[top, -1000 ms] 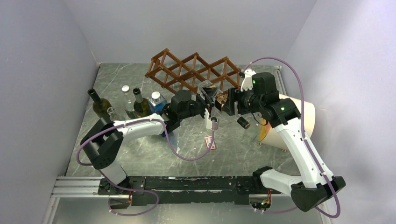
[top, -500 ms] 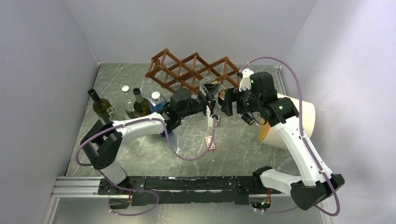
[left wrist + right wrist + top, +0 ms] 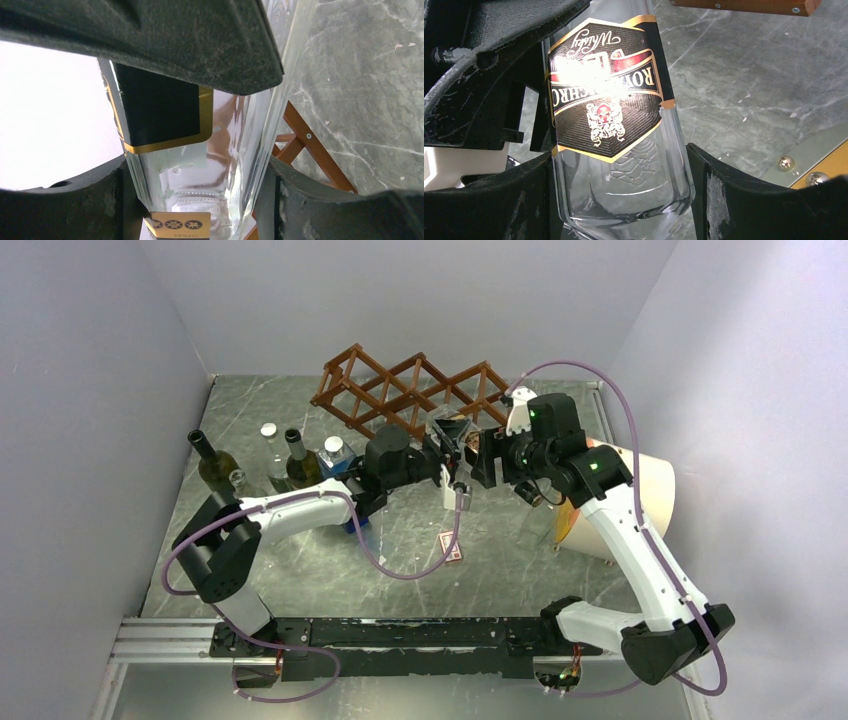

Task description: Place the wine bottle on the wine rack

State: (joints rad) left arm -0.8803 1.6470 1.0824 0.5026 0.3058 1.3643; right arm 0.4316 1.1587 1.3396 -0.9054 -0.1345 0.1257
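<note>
A clear glass bottle point(image 3: 452, 436) with a black and gold whisky label hangs in the air just in front of the reddish-brown lattice wine rack point(image 3: 400, 390). My left gripper point(image 3: 442, 458) is shut on it from the left and my right gripper point(image 3: 482, 458) from the right. In the left wrist view the bottle point(image 3: 200, 165) fills my gripper point(image 3: 195, 205), with a rack slat point(image 3: 310, 145) behind. In the right wrist view the bottle point(image 3: 614, 125) sits between the fingers of my gripper point(image 3: 619, 200); a rack slat point(image 3: 744, 5) shows at the top.
Several other bottles stand at the left: a green one point(image 3: 212, 465), a clear one point(image 3: 270, 455), a dark one point(image 3: 300, 465) and a blue one point(image 3: 338, 455). A cream and orange cylinder point(image 3: 630, 495) lies at the right. A small card point(image 3: 452, 546) lies on the marble table point(image 3: 300, 560).
The bottle has stayed in about the same place. My right gripper has just closed on it anew, a little wider than before.
</note>
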